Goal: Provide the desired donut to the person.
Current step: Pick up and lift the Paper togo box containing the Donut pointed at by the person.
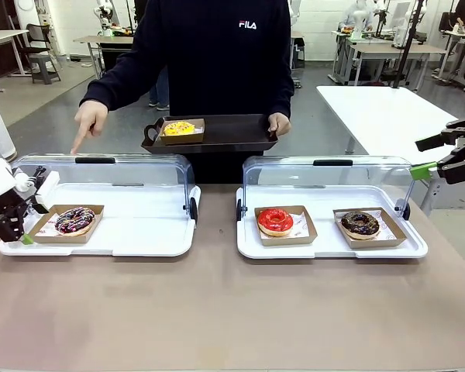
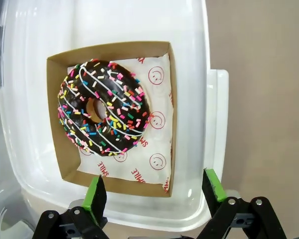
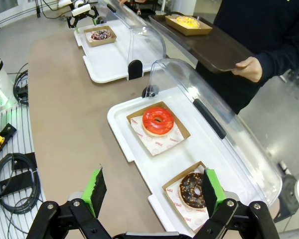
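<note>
Across the table (image 1: pixel 217 310), behind the left white tray (image 1: pixel 139 225), the person (image 1: pixel 217 62) points one hand (image 1: pixel 89 120) down over that tray's lid (image 1: pixel 132 172) and holds a dark serving tray (image 1: pixel 232 132) just beyond it. Inside the left white tray sits the sprinkled chocolate donut (image 2: pixel 102 114) in its cardboard box (image 2: pixel 119 185). Your left gripper (image 2: pixel 154 186) hangs wide and empty at the box's edge; your right gripper (image 3: pixel 152 186), well right of the tray, is wide and empty too.
</note>
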Robot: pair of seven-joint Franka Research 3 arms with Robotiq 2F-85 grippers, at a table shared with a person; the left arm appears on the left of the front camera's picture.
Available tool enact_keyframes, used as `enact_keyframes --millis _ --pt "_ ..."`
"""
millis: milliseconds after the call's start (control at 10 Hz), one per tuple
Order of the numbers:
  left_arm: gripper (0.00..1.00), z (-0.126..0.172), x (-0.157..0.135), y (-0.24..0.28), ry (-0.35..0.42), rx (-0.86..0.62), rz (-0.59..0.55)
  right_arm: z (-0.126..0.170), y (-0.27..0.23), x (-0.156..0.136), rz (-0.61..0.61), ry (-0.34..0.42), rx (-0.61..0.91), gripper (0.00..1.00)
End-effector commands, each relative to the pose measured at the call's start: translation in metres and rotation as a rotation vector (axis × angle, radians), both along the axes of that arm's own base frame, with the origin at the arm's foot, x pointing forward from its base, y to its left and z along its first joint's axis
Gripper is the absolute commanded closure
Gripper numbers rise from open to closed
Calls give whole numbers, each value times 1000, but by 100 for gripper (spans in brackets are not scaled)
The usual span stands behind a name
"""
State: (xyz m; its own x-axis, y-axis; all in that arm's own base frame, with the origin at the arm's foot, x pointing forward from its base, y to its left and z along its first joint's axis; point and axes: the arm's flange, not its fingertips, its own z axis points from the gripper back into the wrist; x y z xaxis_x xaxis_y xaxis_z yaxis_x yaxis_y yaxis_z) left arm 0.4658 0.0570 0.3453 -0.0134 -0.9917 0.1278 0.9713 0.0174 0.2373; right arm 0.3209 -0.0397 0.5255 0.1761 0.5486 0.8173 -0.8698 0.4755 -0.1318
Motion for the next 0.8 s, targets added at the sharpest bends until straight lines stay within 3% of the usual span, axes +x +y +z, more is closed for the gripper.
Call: enact_keyframes --millis 0,100,200,300,400,600,700 --pt "0 -8 7 8 -27 -8 -27 -1 2 3 11 -5 23 0" --pt "0 -11 9 9 -16 2 -21 -1 2 3 11 -5 23 0" --pt "44 -11 10 10 -35 9 -9 -1 2 3 11 -5 23 0" --pt "59 -13 11 11 -24 1 -8 -1 2 3 11 -5 23 0" --pt "100 -14 11 11 -21 5 -5 -1 2 3 11 -5 23 0" --pt "100 -16 11 9 -25 -1 -6 -1 2 3 11 -5 23 0" --pt "84 -19 12 8 -15 -2 -14 -1 2 3 11 -5 23 0"
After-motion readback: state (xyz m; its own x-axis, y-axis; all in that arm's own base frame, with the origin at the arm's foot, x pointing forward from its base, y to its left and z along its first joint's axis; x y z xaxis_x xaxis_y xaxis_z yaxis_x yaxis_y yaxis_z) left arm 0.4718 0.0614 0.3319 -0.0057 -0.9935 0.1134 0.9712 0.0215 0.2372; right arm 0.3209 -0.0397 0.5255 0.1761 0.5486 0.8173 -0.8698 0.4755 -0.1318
